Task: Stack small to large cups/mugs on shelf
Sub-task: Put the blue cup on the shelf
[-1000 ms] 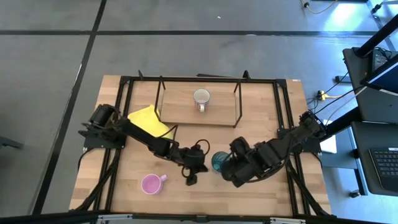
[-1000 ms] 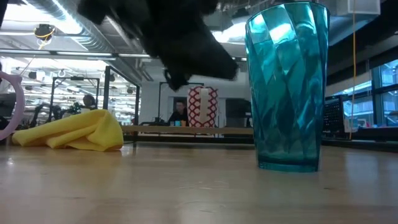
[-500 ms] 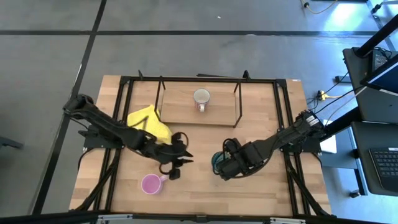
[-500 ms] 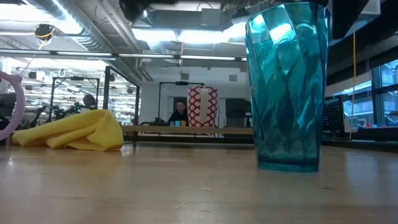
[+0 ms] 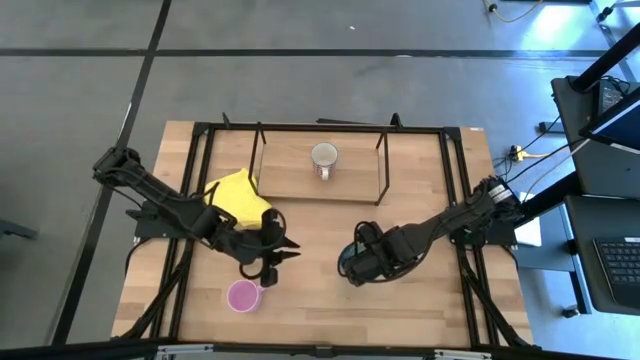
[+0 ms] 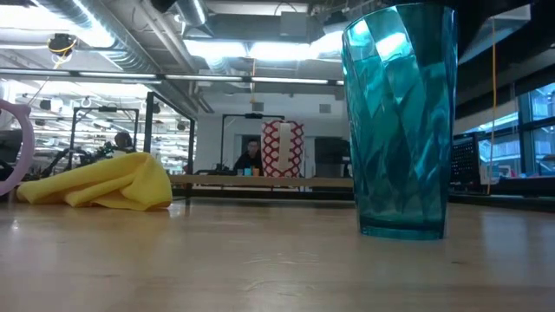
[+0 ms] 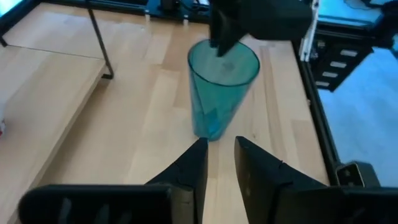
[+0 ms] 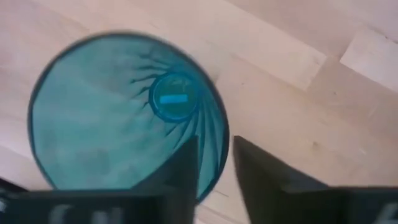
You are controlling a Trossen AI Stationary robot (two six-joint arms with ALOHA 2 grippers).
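The teal tumbler (image 6: 399,121) stands upright on its base on the table, right of centre, and is mostly covered in the high view (image 5: 343,257). My right gripper (image 5: 351,268) hovers over its mouth, open narrowly. The pink mug (image 5: 243,296) stands on the table near the near edge. My left gripper (image 5: 277,258), open by a narrow gap, is just beyond and to the right of the pink mug and points at the tumbler (image 7: 221,87). The white mug (image 5: 324,157) stands on the shelf (image 5: 290,176). My right gripper (image 8: 214,142) comes at the tumbler from above, pointing down. One finger (image 8: 186,165) is over the inside and the other (image 8: 252,168) is outside the rim (image 8: 214,121). I cannot tell whether either finger touches the rim. The tumbler stands on the table.
A crumpled yellow cloth (image 5: 238,195) lies left of the shelf, behind my left arm, and also shows in the low view (image 6: 104,182). Black rods frame the shelf and run along the table's sides. Bare tabletop lies between the pink mug and the tumbler.
My left gripper has drawn back from beside the tumbler toward the table's left and slightly toward its far edge, ending by the pink mug. My right gripper has come down to the tumbler's mouth. The tumbler has stayed put.
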